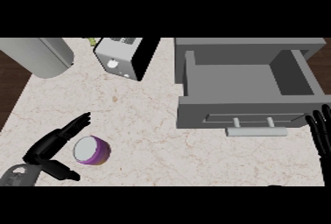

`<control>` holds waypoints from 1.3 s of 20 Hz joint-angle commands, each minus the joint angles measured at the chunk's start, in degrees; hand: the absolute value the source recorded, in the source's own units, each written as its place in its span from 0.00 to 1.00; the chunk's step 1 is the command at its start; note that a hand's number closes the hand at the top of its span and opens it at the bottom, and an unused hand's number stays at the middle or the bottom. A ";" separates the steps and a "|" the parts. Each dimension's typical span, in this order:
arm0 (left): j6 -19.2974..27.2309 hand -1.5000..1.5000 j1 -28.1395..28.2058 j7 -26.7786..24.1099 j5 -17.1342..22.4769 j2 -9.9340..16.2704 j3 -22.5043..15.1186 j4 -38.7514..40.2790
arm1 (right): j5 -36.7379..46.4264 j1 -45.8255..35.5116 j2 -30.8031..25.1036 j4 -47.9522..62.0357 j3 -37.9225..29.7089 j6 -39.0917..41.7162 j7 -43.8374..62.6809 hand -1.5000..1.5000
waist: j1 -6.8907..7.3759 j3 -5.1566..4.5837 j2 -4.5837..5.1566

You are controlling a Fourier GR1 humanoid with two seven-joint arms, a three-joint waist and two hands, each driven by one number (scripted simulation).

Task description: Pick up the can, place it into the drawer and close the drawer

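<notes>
Head view, can: the short purple can with a pale lid [91, 150] stood upright on the beige marbled table [149, 131], low at the left, well apart from the drawer.
Head view, left robot hand: the black left robot hand [57, 144] was released, fingers straight just beside the can's left and thumb spread below it, seemingly bracketing the can for a grasp not yet made.
Head view, drawer: the grey box drawer [249, 83] stood pulled open, its inside bare and its pale bar handle [256, 130] facing the robot, apparently ready to receive the can.
Head view, right robot hand: the right robot hand [321, 133] rested released at the right edge, fingers up, near the handle.
Head view, other things: a white toaster [119, 57] and a grey cylinder [39, 56] sat at the back, clear of the likely path.
</notes>
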 commanded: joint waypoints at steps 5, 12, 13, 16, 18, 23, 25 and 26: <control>-5.44 0.00 -3.91 -10.38 -0.22 1.62 -1.58 8.24 | 0.93 1.18 0.82 0.05 0.55 0.10 -0.48 0.00 | 0.04 0.00 0.01; 0.48 0.00 -3.85 -11.82 -1.87 -2.68 -4.71 10.68 | -0.95 1.30 0.56 -0.37 -1.57 0.40 -0.63 0.00 | 0.10 0.03 -0.07; 1.23 0.00 -7.42 -12.00 -2.42 -4.03 -5.03 14.29 | -0.70 -0.58 0.08 0.89 -1.18 0.45 -0.17 0.00 | -0.23 -0.02 0.09; -1.55 0.00 -8.62 -7.47 -0.10 -2.96 -4.60 11.14 | -3.14 5.92 0.11 -4.57 -1.75 2.95 -0.05 0.00 | -0.30 0.05 -0.14; -0.88 0.00 -5.89 -10.92 -0.91 -2.71 -5.42 12.41 | -0.26 2.20 1.08 -4.34 0.00 0.16 3.07 0.00 | 0.15 0.02 -0.06; -0.45 0.00 -7.50 -7.19 -0.36 -4.78 -6.52 11.33 | -1.70 1.64 0.44 -2.22 -2.27 0.99 1.35 0.00 | 0.20 0.05 -0.09; 0.28 0.00 -8.59 -9.47 -0.73 -5.06 -6.49 14.54 | -2.63 2.06 0.44 -0.93 -2.68 2.14 -0.55 0.00 | -0.01 0.03 0.00; -0.97 0.00 -8.93 -9.41 -0.51 -4.12 -6.64 13.80 | -2.92 -0.17 -0.58 -4.69 -2.25 0.87 5.59 0.00 | 0.11 0.02 -0.02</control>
